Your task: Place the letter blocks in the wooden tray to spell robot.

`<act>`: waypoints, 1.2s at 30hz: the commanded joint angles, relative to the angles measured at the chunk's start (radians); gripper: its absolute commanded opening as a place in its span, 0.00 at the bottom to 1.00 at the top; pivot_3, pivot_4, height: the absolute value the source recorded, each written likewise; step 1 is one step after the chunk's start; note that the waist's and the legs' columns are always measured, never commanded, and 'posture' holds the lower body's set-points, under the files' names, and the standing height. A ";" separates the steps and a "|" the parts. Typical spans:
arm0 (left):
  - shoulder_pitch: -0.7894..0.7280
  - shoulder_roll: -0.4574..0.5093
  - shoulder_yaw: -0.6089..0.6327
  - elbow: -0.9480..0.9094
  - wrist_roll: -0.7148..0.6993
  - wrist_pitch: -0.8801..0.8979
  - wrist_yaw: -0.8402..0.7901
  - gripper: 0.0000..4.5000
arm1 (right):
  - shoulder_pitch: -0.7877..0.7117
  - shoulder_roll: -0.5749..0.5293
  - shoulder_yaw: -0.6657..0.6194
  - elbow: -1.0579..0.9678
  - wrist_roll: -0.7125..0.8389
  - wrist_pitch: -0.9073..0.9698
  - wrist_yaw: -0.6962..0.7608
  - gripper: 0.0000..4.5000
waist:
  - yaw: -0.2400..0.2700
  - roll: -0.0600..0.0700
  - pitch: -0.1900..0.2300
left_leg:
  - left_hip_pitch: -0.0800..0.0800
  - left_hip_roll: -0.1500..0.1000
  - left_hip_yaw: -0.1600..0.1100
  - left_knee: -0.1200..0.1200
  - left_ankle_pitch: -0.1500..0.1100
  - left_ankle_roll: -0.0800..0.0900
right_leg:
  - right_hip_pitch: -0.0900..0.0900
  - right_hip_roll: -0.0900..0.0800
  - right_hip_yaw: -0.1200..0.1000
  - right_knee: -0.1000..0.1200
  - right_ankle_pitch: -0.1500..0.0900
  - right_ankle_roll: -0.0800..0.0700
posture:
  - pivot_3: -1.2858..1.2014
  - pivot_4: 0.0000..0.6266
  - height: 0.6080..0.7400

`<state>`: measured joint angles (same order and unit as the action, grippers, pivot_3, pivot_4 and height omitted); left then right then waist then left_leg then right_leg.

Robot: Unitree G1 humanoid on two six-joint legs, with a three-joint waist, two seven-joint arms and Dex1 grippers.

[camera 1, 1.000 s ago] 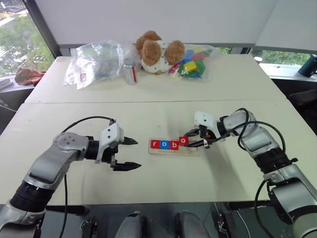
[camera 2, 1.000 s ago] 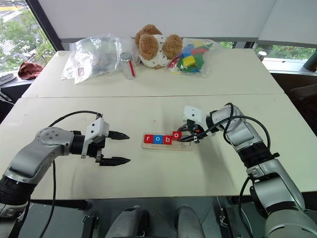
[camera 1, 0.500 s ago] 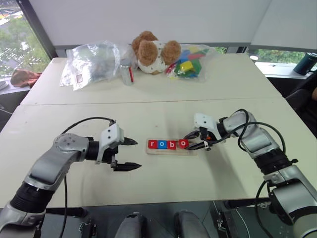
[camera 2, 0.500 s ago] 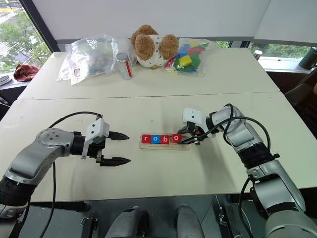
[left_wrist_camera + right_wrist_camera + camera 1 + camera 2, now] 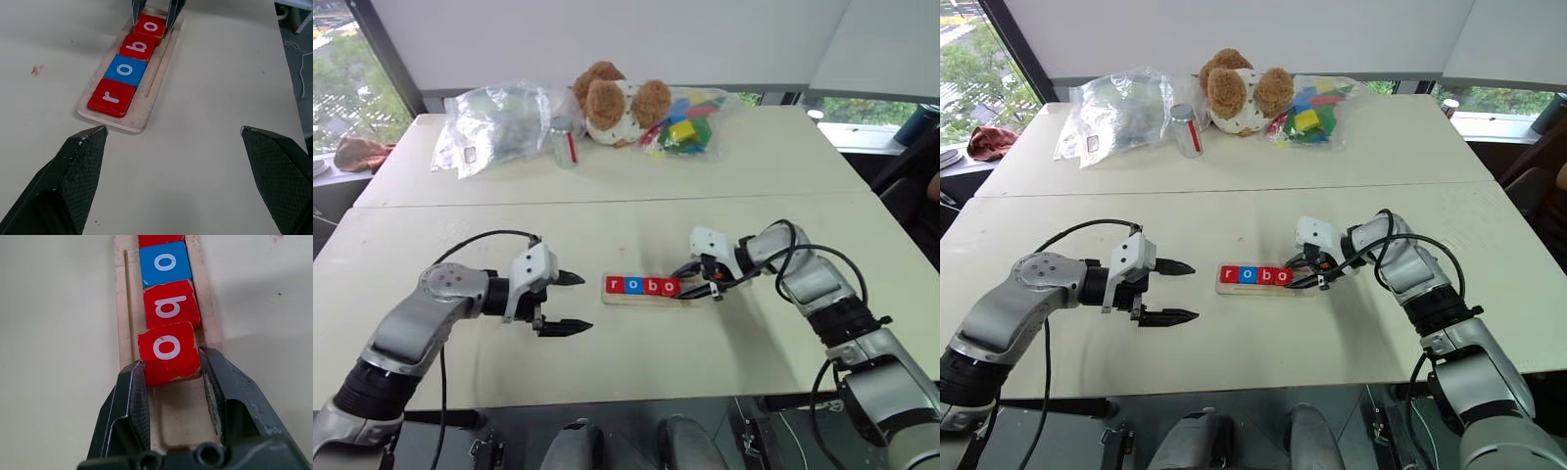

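Right pincer point(image 5: 171, 382): two black fingers clamped on the sides of a red square "o" tile point(image 5: 169, 352), which sits in the tray as the fourth tile.
Left pincer point(image 5: 570, 303): two black fingers spread wide apart, holding nothing, above the worktop just beside the tray's "r" end.
Wooden tray point(image 5: 155, 78): one long, narrow, light-wood tray, flat on the pale worktop point(image 5: 636, 225) between the two pincers.
Letter tiles: four counted in the tray, reading r, o, b, o; three red, one blue point(image 5: 124, 70).
Tray's last slot: bare wood between the right pincer's fingers.
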<state>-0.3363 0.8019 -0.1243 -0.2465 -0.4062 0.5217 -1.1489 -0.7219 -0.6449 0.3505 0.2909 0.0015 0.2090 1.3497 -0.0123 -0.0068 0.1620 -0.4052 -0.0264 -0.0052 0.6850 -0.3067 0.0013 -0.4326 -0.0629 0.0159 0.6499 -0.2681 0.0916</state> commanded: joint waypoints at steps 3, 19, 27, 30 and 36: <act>-0.002 0.000 0.019 -0.035 -0.014 0.001 0.006 1.00 | -0.009 0.012 -0.006 -0.008 -0.004 -0.009 -0.015 0.25 | 0.000 0.000 0.000 | 0.000 0.000 0.000 0.000 0.000 0.000 | 0.000 0.000 0.000 0.000 0.000 0.000 | 0.52 0.24 1.00; -0.002 -0.009 0.011 -0.040 -0.012 0.006 0.012 1.00 | -0.006 0.018 -0.011 -0.011 -0.002 -0.017 -0.025 0.57 | -0.002 0.000 0.000 | 0.001 0.000 0.000 0.000 0.000 0.000 | 0.000 0.000 0.000 0.001 0.000 0.000 | 0.52 0.24 1.00; -0.002 -0.011 0.014 -0.040 -0.014 0.012 0.015 1.00 | -0.019 0.016 -0.040 -0.054 0.015 0.016 -0.055 0.99 | -0.002 0.000 0.000 | 0.001 0.000 0.000 0.000 0.000 0.000 | 0.000 0.000 0.000 0.001 0.000 0.000 | 0.52 0.24 1.00; -0.006 -0.014 0.012 -0.034 -0.012 0.010 0.014 1.00 | -0.021 0.010 -0.044 -0.055 0.005 -0.001 -0.069 0.99 | -0.001 0.000 0.000 | 0.001 0.000 0.000 0.000 0.000 0.000 | 0.000 0.000 0.000 0.001 0.000 0.000 | 0.52 0.24 1.00; -0.015 -0.023 0.001 -0.028 -0.002 0.004 0.014 1.00 | -0.021 -0.001 -0.031 -0.012 -0.025 -0.061 -0.078 0.99 | -0.001 0.000 0.000 | 0.001 0.000 0.000 0.000 0.000 0.000 | 0.000 0.000 0.000 0.001 0.000 0.000 | 0.52 0.24 1.00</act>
<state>-0.3349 0.7802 -0.1301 -0.2572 -0.4047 0.5347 -1.1336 -0.7224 -0.6336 0.3369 0.2798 -0.0186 0.1746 1.2759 -0.0129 -0.0069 0.1619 -0.4047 -0.0264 -0.0050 0.6850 -0.3064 0.0008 -0.4325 -0.0627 0.0160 0.6508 -0.2681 0.0916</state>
